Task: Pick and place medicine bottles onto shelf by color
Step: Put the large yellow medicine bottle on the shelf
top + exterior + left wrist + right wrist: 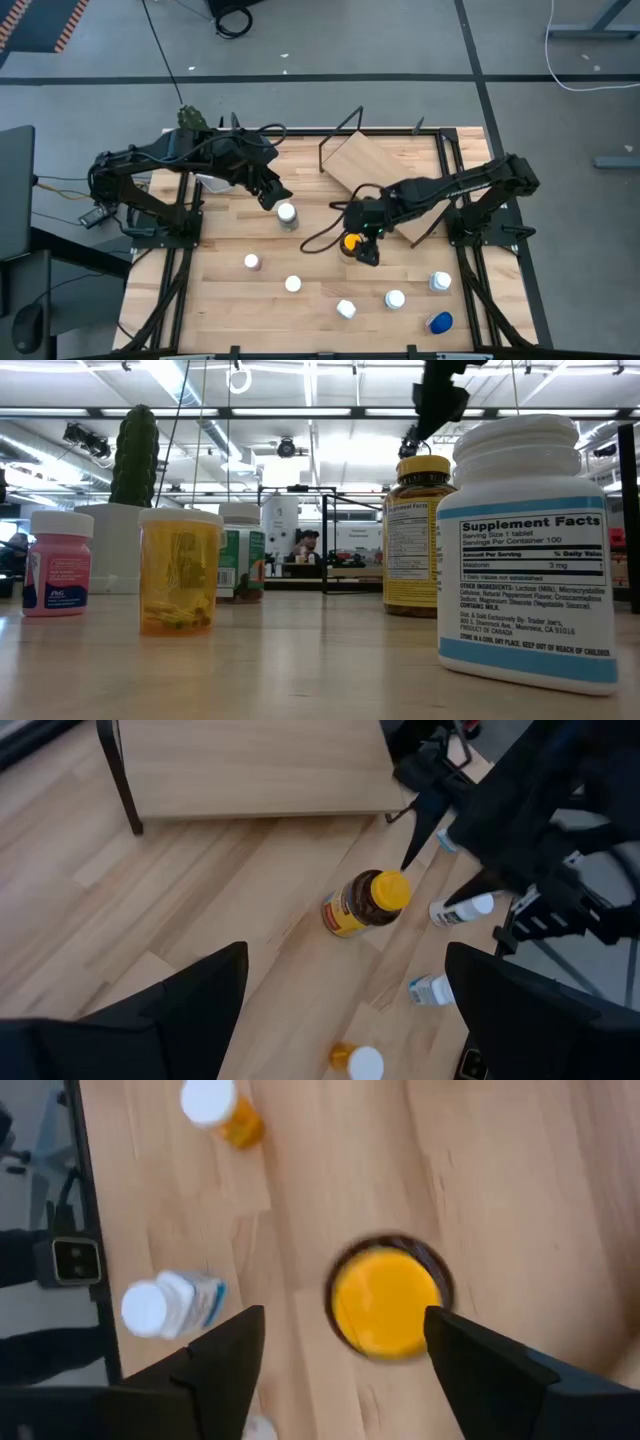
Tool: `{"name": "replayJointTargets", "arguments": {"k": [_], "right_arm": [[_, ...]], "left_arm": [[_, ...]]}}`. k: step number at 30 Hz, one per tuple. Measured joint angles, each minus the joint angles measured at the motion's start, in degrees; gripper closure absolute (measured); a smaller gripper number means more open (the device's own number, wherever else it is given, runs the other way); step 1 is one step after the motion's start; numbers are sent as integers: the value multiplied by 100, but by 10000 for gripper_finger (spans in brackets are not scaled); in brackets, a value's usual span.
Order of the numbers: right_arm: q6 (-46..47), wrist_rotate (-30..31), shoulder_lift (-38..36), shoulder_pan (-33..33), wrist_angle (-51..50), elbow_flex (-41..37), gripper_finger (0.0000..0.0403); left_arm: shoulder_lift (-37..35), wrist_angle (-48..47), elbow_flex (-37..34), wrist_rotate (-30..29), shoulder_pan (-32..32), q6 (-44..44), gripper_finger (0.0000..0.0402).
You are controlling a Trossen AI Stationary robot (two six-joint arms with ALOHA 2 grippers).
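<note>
The yellow-capped amber bottle [350, 241] stands upright on the table in front of the tilted light-wood shelf [372, 165]. My right gripper [363, 248] is open just above this bottle; in the right wrist view [342, 1320] its fingers stand to either side of the cap [385, 1302], apart from it. In the low view the gripper [425, 420] hangs over the bottle [420, 535]. My left gripper [272, 197] is open and empty above the table, beside an upright white-capped bottle [287, 214]. The left wrist view [340, 975] looks toward the yellow-capped bottle [365, 903].
More bottles stand toward the table's near edge: a pink one [252, 262], a white-capped orange one [293, 284], several white ones [395, 298] and a blue-capped one [440, 322]. A potted cactus [190, 117] stands at the far left. The shelf's black frame [340, 135] rises behind.
</note>
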Motion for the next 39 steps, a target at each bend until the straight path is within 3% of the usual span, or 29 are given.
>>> {"name": "replayJointTargets", "arguments": {"k": [10,21,39], "right_arm": [[307,793,390,108,-73,0,64],[745,892,384,113,-11,-313,62],[675,1088,601,110,236,-374,68]], "left_arm": [[-3,-103,124,0,-96,282,56],[-1,-128,119,-78,-229,615,56],[2,-154,111,-85,-230,609,56]]}}
